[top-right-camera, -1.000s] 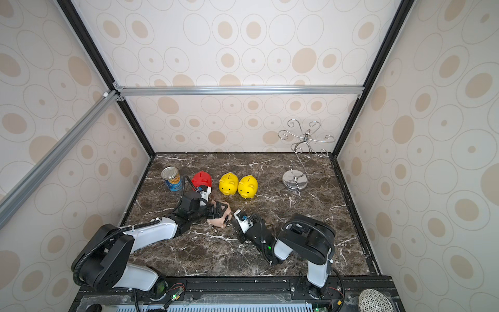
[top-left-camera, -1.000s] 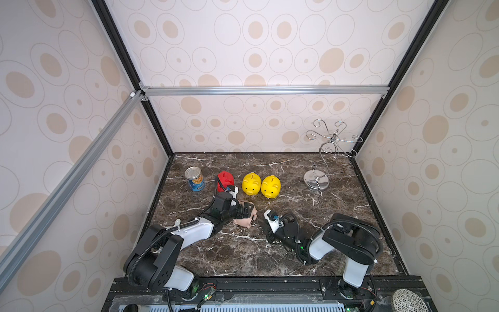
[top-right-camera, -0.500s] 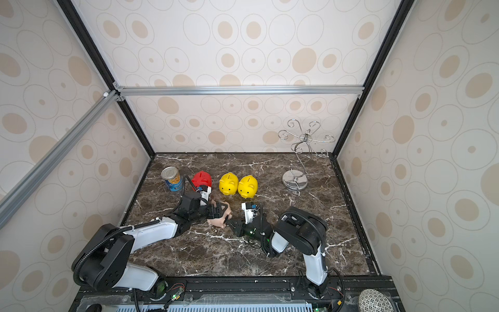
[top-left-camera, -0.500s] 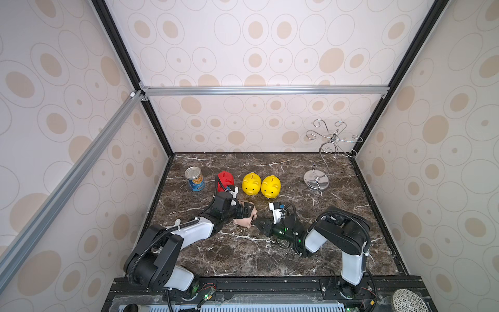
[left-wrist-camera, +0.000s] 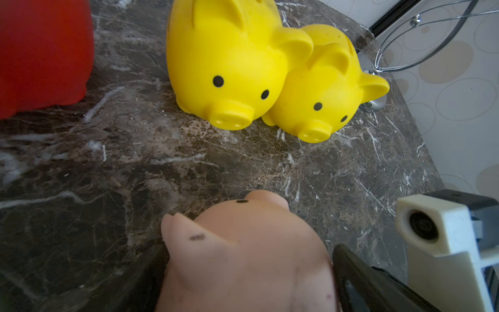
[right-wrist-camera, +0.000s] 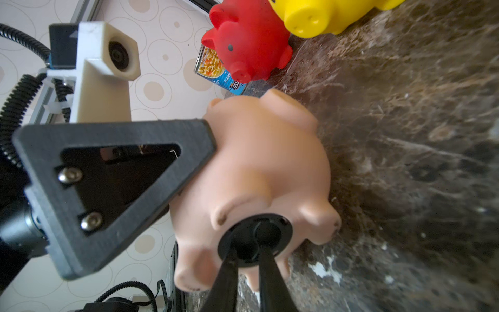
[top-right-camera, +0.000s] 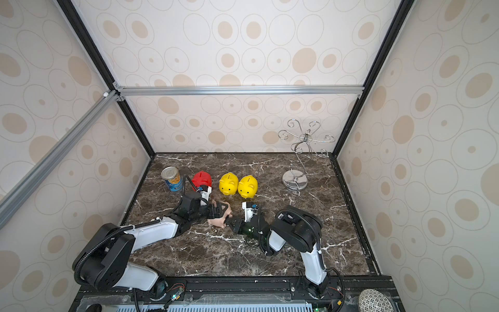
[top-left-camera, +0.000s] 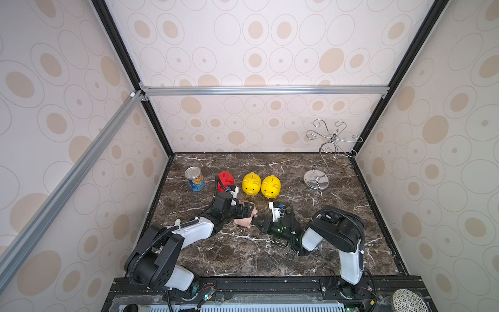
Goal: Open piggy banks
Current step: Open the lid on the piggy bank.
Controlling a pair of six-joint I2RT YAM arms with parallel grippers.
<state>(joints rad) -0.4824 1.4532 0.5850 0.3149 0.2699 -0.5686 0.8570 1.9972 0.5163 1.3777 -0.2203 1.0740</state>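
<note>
Right wrist view, frame centre: pale pink piggy bank (right-wrist-camera: 264, 167) lies tipped sideways on the counter (right-wrist-camera: 405, 162), clamped across its body by left end effector (top-left-camera: 247, 213) so belly plug (right-wrist-camera: 270, 229) faces right end effector (right-wrist-camera: 248, 244), narrowed into the plug's recess, grip uncertain.

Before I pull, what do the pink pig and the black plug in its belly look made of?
The pink pig looks like moulded plastic or vinyl: satin sheen, rounded legs, dark scuffs; how stiff it is cannot be told. The black plug looks like rubber or plastic, smooth, light glinting on its raised rim.
</note>
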